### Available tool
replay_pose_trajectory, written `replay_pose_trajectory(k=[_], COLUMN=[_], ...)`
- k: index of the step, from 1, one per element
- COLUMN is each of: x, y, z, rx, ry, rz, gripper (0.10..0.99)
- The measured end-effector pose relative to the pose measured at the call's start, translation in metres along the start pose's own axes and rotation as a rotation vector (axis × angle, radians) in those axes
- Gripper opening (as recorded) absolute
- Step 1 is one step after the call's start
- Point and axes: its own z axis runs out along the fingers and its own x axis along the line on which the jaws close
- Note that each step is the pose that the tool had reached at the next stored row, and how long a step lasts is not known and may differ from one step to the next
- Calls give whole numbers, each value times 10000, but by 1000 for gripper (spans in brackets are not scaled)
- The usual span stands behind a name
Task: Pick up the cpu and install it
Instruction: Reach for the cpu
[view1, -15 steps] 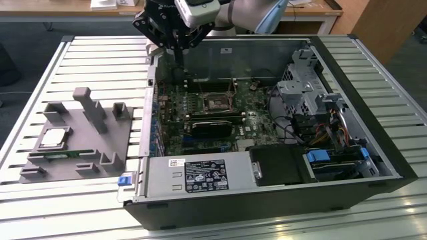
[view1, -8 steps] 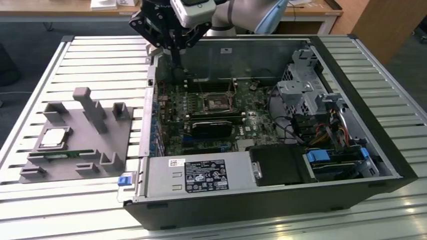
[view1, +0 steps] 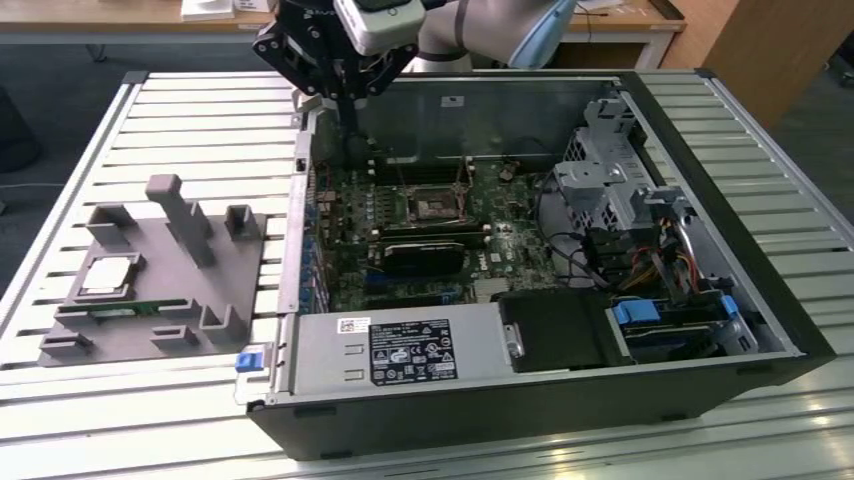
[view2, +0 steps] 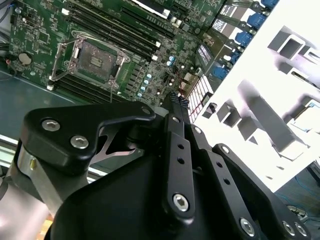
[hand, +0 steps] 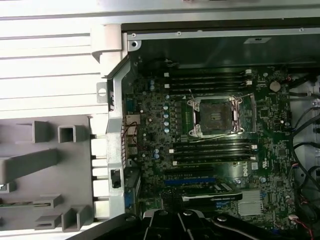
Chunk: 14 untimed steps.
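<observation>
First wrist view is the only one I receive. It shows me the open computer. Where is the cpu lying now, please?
Observer: In the exterior view the cpu lies flat on the grey holder, outside the computer case, at the exterior view's left.
Operator: Thank you. And is the gripper close to it?
Observer: No. The gripper hangs over the far corner of the case at the exterior view's left, well apart from the cpu.
</observation>
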Motion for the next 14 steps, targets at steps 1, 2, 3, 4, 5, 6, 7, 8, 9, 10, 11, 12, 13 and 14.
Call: replay_pose_trajectory(k=[1,2,3,4,5,6,7,8,9,10,11,12,13,14], x=[6,12,17,23,28,33,38,43,48,54,59,66,71,77], y=[0,-1,-1,-2,-2,-2,-3,-3,-3,-4,-5,-5,-5,-6], z=[0,0,0,0,0,0,0,0,0,1,1,1,1,1], rx=[0,0,0,0,0,0,1,0,0,-1,0,0,0,0], ry=[0,-1,0,0,0,0,0,0,0,0,0,0,0,0], rz=[1,1,0,1,1,1,1,1,1,1,1,1,1,1], gripper=[106,106,106,106,106,106,106,106,106,106,106,106,106,106])
